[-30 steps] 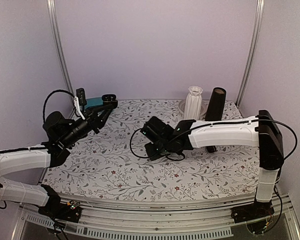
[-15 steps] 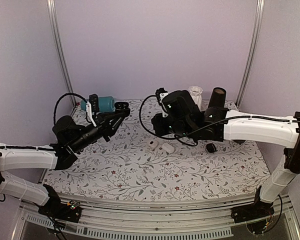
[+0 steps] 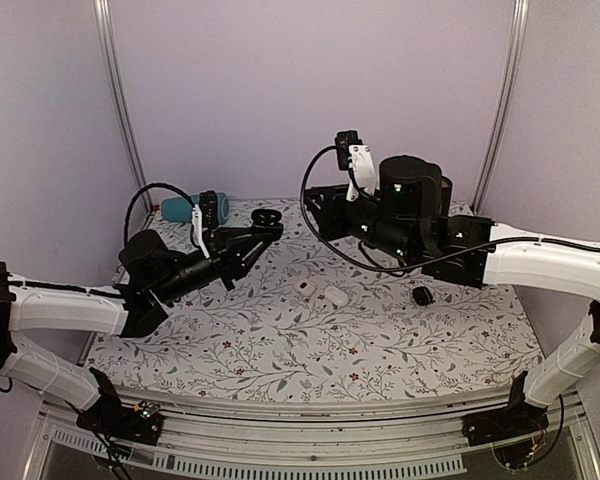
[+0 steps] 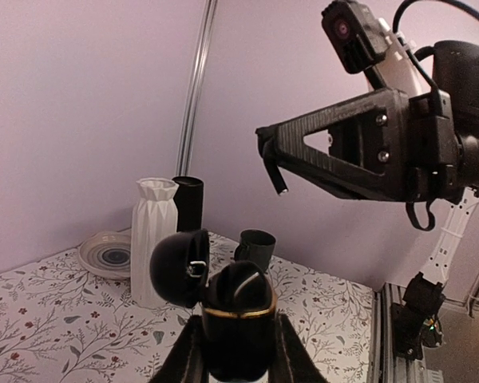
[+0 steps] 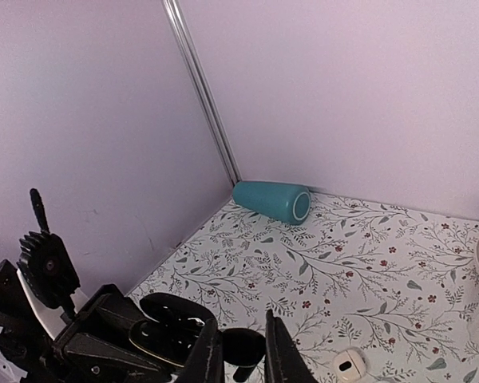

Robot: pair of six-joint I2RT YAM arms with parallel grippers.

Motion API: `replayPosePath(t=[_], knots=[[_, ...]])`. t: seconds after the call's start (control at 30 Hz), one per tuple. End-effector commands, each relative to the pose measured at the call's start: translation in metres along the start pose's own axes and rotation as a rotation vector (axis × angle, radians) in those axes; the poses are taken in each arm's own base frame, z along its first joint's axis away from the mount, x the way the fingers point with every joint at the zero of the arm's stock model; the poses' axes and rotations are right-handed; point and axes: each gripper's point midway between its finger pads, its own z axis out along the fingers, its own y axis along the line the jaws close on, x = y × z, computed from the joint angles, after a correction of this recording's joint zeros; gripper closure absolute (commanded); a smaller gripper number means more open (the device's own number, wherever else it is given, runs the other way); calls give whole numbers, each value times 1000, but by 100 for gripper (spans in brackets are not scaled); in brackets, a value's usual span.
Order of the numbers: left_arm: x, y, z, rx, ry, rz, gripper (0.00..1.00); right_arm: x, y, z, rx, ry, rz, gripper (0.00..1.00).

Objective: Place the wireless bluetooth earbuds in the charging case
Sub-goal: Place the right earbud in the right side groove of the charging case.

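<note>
The left pincer point(image 4: 236, 355) is clamped on the open black case point(image 4: 238, 307), holding it up off the table point(image 3: 280, 340), lid back, ready to be filled. The right pincer point(image 5: 241, 351) hangs close by, pinched shut, maybe on a bud point(image 5: 243, 345); I can't tell.

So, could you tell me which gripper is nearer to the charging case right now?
Left. The left gripper is shut on the open charging case; the right gripper, pinching an earbud, hangs above and right of it, apart.
</note>
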Motion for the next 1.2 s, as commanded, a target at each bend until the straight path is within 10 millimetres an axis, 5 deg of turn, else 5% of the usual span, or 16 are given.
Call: replayPosePath(t=[0.0, 1.17], knots=[[-16, -23, 12, 68, -60, 29, 100, -15, 21, -5, -92, -78, -1, 96], [-36, -37, 28, 37, -154, 74, 100, 19, 38, -1, -107, -38, -8, 96]])
